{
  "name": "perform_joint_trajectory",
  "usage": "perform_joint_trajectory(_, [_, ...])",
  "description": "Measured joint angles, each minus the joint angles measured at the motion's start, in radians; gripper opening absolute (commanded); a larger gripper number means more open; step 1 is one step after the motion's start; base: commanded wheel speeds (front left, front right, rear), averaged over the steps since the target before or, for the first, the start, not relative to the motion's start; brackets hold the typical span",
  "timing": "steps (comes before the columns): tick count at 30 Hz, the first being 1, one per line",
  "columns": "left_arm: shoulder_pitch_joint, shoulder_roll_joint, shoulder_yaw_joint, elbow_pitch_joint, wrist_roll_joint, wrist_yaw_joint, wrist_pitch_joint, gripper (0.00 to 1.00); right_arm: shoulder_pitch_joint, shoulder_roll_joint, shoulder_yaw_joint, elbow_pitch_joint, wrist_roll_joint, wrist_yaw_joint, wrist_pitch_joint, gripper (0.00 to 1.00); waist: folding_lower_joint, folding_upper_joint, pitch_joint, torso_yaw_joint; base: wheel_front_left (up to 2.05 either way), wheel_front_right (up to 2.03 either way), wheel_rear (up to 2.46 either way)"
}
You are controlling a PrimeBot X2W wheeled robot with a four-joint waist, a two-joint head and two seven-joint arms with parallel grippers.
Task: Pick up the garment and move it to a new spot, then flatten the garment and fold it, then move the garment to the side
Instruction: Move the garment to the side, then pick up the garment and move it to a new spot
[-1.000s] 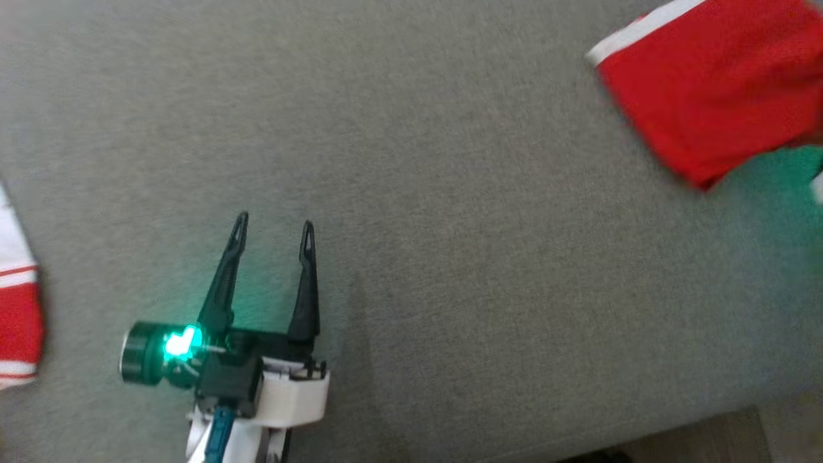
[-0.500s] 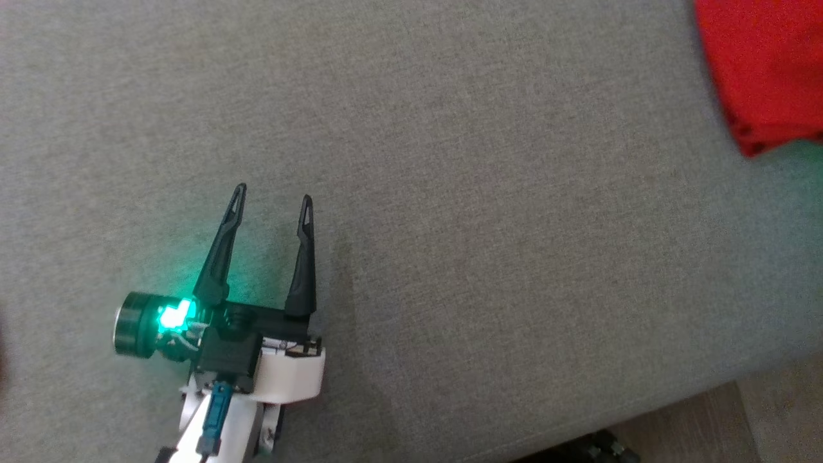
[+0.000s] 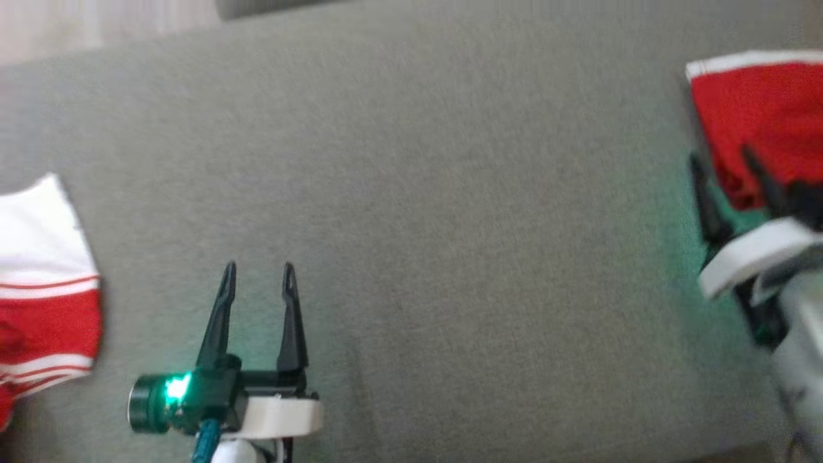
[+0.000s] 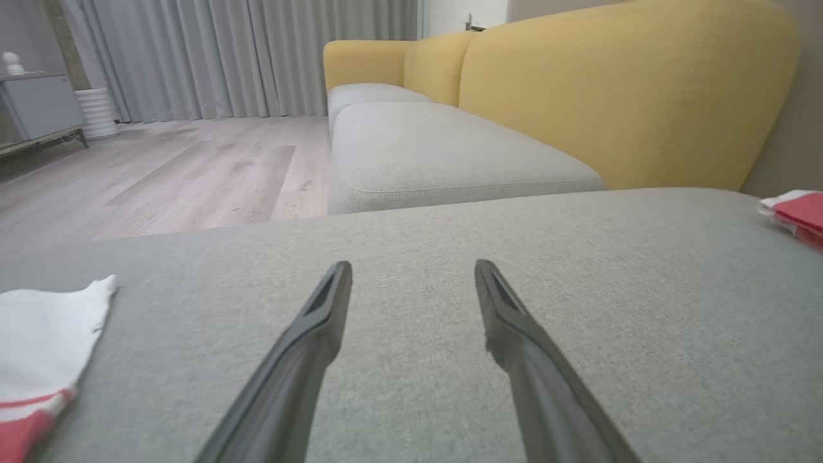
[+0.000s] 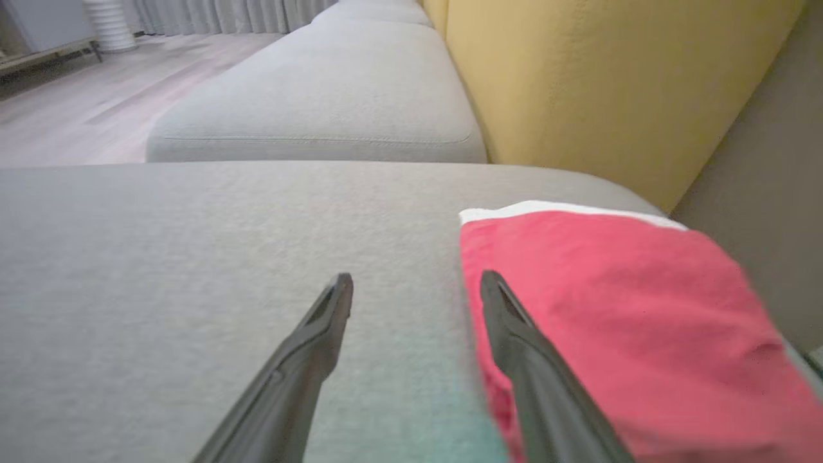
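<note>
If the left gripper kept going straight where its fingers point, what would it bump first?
Probably nothing soon: the left gripper points across bare grey cushion; the grey sofa seat lies beyond, though depth is unclear.

The grey cushion (image 3: 450, 193) is matt woven cloth with a fine, slightly rough grain. At the right edge the red garment (image 3: 759, 109) is soft matt cloth; the red and white cloth (image 3: 38, 270) at the left edge looks the same. The left gripper (image 3: 259, 273) has dark matt plastic fingers and a smooth white plastic cuff (image 3: 276, 415). In the upper part of the left wrist view, the yellow sofa back (image 4: 611, 96) is matt cloth and the floor (image 4: 193, 173) is pale wood with a dull sheen.
</note>
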Motion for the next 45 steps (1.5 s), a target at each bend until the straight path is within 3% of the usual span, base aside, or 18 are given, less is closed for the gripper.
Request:
perform_joint_trajectory(8, [0.077,-0.01,0.051,0.04,-0.024,-0.035,0.0,1.0,0.219,0.118,-0.006,-0.135,-0.054,0.0,0.0,1.0,0.0,0.0,-0.159,0.063,0.0,0.0,0.0])
perform_joint_trajectory(13, [0.14,-0.014,0.084,0.061,-0.006,-0.067,0.0,1.0,0.399,0.217,-0.124,-0.262,-0.178,0.0,0.0,1.0,0.0,0.0,-0.273,0.102,0.0,0.0,0.0])
perform_joint_trajectory(19, [0.207,-0.015,0.125,0.062,0.003,-0.068,0.0,1.0,0.531,0.304,-0.196,-0.366,-0.264,0.0,0.0,1.0,0.0,0.0,-0.346,0.119,0.0,0.0,0.0])
perform_joint_trajectory(29, [0.3,-0.015,0.155,0.016,0.027,-0.077,0.0,1.0,0.662,0.341,-0.22,-0.426,-0.322,0.0,0.0,1.0,0.0002,0.0,-0.403,0.15,0.0,0.0,0.0])
perform_joint_trajectory(45, [0.3,-0.015,0.148,-0.006,0.043,-0.084,0.0,1.0,0.669,0.354,-0.235,-0.449,-0.347,0.0,0.0,1.0,0.0003,0.0,-0.393,0.139,0.0,0.0,0.0])
